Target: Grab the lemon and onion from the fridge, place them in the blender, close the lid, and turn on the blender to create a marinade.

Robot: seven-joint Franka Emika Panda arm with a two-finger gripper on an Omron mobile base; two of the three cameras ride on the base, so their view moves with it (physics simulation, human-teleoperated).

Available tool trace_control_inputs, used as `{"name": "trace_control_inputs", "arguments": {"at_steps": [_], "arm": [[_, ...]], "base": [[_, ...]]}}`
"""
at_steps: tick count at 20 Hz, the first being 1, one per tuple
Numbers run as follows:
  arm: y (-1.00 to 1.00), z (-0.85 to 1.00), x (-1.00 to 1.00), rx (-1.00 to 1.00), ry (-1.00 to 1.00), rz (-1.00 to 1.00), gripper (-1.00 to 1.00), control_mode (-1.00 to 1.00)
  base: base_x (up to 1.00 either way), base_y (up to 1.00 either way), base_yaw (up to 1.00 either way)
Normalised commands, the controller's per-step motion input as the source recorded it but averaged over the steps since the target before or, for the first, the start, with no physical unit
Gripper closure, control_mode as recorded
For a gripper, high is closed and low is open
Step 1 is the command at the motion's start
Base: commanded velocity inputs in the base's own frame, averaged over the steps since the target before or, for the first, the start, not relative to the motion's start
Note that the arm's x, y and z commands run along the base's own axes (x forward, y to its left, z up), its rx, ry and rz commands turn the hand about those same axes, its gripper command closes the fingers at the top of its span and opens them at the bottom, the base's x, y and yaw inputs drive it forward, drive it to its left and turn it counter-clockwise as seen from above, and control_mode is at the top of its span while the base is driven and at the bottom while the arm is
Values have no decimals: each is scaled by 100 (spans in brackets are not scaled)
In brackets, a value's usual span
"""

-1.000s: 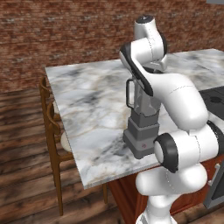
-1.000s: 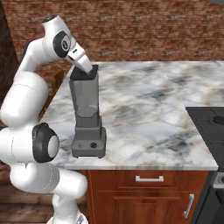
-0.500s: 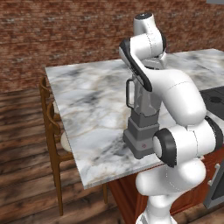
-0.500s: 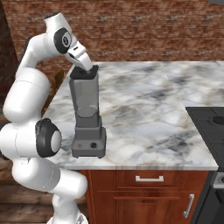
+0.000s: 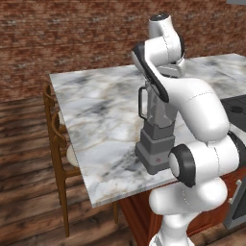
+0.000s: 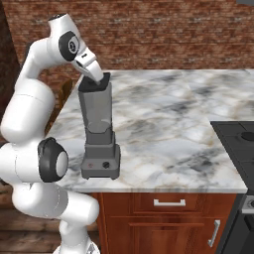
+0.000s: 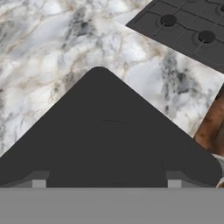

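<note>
The blender [image 6: 100, 134] stands on the marble counter [image 6: 168, 114], a grey translucent jar on a dark base [image 5: 154, 153] with small front buttons. The black lid [image 6: 93, 84] sits flat on the jar's mouth. My gripper [image 6: 97, 77] hovers right over the lid, tilted down onto it. In the hand view the lid [image 7: 105, 135] lies close beneath, and my gripper [image 7: 107, 183] is open, its fingertips [image 7: 39, 181] set wide apart over the lid. The jar's handle [image 5: 142, 103] shows beside my arm. The lemon, onion and fridge are out of view.
A black cooktop [image 6: 234, 145] lies on the counter to the right of the blender, its burners [image 7: 168, 20] in the hand view. A wooden chair [image 5: 55, 139] stands at the counter's left end. Drawers [image 6: 168, 202] sit below the counter, and a brick wall behind.
My arm's upper joints have shifted slightly while the hand stays over the lid. The blender and lid have not moved.
</note>
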Motion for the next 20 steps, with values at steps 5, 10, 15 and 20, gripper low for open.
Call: {"name": "trace_control_inputs", "arguments": {"at_steps": [5, 10, 15, 20], "arm": [[0, -15, -39, 0, -5, 0, 100, -100], [0, -6, -16, 0, 0, 0, 100, -100], [0, -4, -19, 0, 0, 0, 100, -100], [0, -9, -18, 0, 1, 0, 100, -100]], "base": [[0, 0, 0], [0, 0, 0], [0, 0, 0], [0, 0, 0]]}}
